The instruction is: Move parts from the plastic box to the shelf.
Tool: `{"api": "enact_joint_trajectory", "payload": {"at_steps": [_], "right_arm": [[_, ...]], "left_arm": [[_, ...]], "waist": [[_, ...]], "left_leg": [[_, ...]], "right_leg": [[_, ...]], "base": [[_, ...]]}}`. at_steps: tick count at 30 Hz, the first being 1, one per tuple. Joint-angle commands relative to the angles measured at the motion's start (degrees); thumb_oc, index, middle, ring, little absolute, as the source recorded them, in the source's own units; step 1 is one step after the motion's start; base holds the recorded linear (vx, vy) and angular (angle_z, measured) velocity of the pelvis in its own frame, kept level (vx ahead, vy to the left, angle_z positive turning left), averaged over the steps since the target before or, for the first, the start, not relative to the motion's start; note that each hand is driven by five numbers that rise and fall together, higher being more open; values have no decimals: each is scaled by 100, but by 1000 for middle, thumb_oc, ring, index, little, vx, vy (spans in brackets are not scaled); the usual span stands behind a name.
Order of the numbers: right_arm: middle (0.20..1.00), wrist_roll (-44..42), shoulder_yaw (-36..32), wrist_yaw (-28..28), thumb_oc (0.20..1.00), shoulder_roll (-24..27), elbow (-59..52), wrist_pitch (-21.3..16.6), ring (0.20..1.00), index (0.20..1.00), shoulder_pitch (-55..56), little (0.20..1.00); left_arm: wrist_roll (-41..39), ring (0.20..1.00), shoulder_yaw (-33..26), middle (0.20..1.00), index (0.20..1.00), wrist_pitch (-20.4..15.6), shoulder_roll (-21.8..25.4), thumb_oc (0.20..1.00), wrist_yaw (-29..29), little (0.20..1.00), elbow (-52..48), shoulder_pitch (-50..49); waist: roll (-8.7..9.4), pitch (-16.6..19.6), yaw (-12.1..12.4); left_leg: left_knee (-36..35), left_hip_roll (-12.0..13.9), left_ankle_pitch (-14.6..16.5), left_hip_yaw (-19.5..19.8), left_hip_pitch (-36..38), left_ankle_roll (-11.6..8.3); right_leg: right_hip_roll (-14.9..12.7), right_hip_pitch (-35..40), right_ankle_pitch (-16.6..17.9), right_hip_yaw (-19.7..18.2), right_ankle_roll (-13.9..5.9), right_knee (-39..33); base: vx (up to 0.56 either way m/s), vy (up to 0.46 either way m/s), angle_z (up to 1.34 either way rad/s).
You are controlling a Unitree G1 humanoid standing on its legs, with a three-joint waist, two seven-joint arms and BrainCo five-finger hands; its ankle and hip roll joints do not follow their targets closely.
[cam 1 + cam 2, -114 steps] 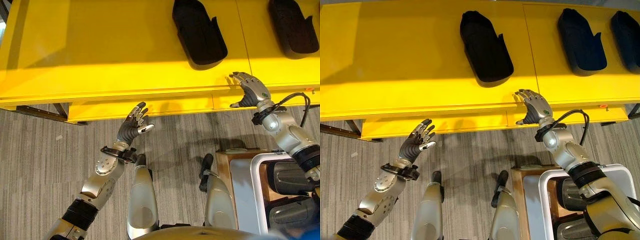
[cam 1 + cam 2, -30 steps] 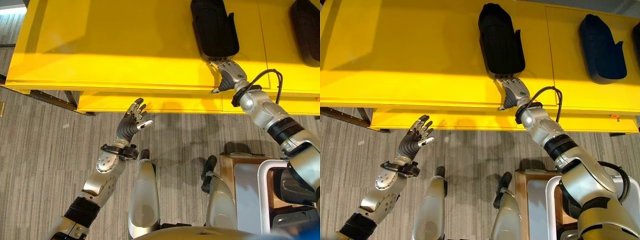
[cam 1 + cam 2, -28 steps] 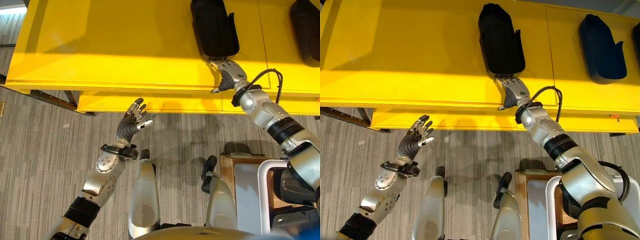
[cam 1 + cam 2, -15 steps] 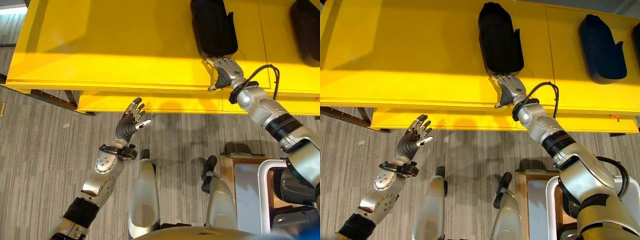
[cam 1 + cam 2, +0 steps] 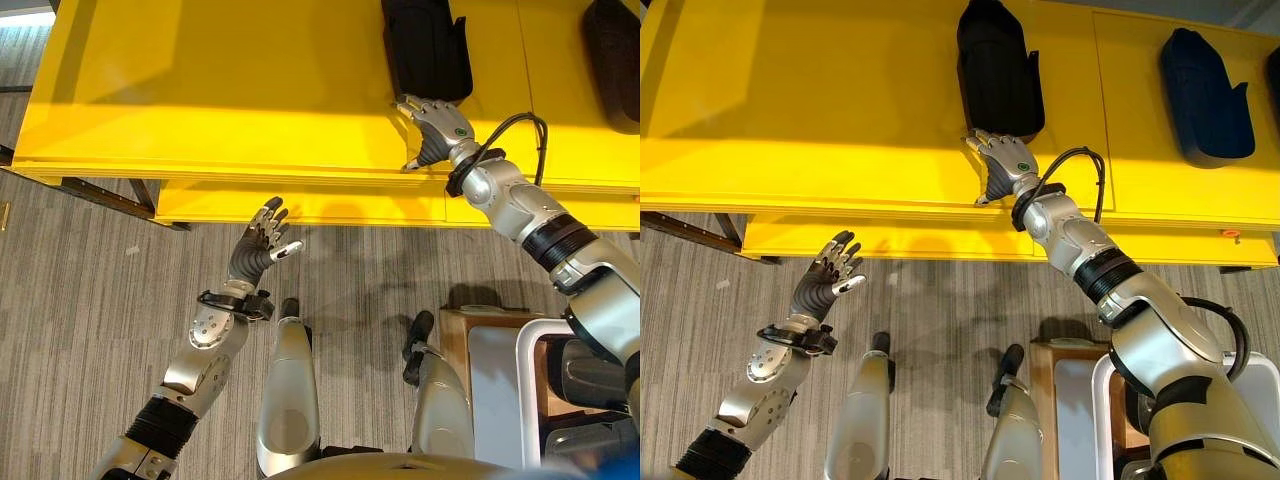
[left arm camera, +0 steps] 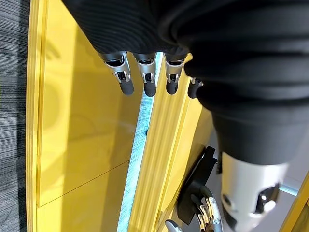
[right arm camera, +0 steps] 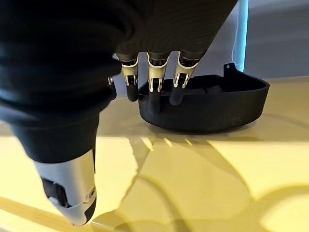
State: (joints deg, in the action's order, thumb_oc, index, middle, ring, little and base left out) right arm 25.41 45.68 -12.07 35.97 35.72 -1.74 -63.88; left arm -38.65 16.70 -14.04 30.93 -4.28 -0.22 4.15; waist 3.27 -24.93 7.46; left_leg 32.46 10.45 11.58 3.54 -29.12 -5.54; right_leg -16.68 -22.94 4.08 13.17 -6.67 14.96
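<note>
Left eye view, nearest first: the plastic box (image 5: pixel 520 385), white-rimmed, sits low at the robot's right on a wooden stand, with dark parts lying inside it. Over the grey striped floor (image 5: pixel 80 330) the left hand (image 5: pixel 258 247) is raised with its fingers spread and relaxed, holding nothing, just short of the yellow shelf (image 5: pixel 200 90). Farther out, the right hand (image 5: pixel 1000 163) reaches over the shelf's front edge, its fingers straight and empty, the tips right at the near end of a black part (image 5: pixel 998 70); touching or just apart cannot be told. That part is a long, shallow, matte black shell with a rounded end, a raised rim and a small tab sticking up on one side (image 7: pixel 207 104). It lies flat on the shelf top. Another dark part (image 5: pixel 1205 95) of the same shape lies farther right on the shelf.
</note>
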Motion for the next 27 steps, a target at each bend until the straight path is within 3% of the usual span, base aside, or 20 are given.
{"api": "enact_joint_trajectory", "payload": {"at_steps": [1,12,17,21,24,27], "right_arm": [[1000,-244,-108,-214,1000,-8,-20,-151,1000,1000,-757,1000],[1000,-1575,-1231,-310,1000,403,-1961,-646,1000,1000,302,1000],[1000,-2281,-2077,-233,1000,462,-3355,-1027,1000,1000,1537,1000],[1000,-2760,-2445,-68,1000,259,-4020,-1257,1000,1000,2412,1000],[1000,-3758,-2752,346,1000,-361,-4579,-1483,1000,1000,3721,1000],[1000,-3986,-2843,487,1000,-489,-4720,-1516,1000,1000,4149,1000]], "left_arm": [[162,1000,-83,1000,1000,-341,201,1000,-24,1000,-325,-57],[223,1000,-161,1000,1000,-293,99,1000,-85,1000,-290,-55],[316,1000,-231,1000,1000,-249,54,1000,-74,1000,-284,-132],[345,1000,-249,1000,1000,-228,5,1000,-51,1000,-236,-176],[391,1000,-248,1000,1000,-163,-105,1000,15,1000,-99,-243],[432,1000,-266,1000,1000,-141,-153,1000,47,1000,-37,-280]], "waist": [[20,-19,155],[80,6,-9],[92,60,-163],[74,127,-253],[33,266,-404],[16,358,-485]], "left_leg": [[-320,-92,-546,19,10,121],[-331,-68,-551,-33,57,116],[-422,-25,-595,-82,185,109],[-515,19,-617,-102,353,85],[-792,94,-717,-136,748,19],[-985,160,-810,-160,949,-17]], "right_leg": [[-183,107,-852,-396,-107,1489],[-162,116,-849,-463,-114,1478],[-145,147,-831,-499,-126,1445],[-134,267,-842,-514,-141,1393],[-99,606,-850,-485,-162,1209],[-76,763,-851,-459,-173,1083]], "base": [[0,0,0],[1,-1,-1],[6,-9,-6],[24,-24,-10],[48,-58,-12],[57,-56,-13]]}}
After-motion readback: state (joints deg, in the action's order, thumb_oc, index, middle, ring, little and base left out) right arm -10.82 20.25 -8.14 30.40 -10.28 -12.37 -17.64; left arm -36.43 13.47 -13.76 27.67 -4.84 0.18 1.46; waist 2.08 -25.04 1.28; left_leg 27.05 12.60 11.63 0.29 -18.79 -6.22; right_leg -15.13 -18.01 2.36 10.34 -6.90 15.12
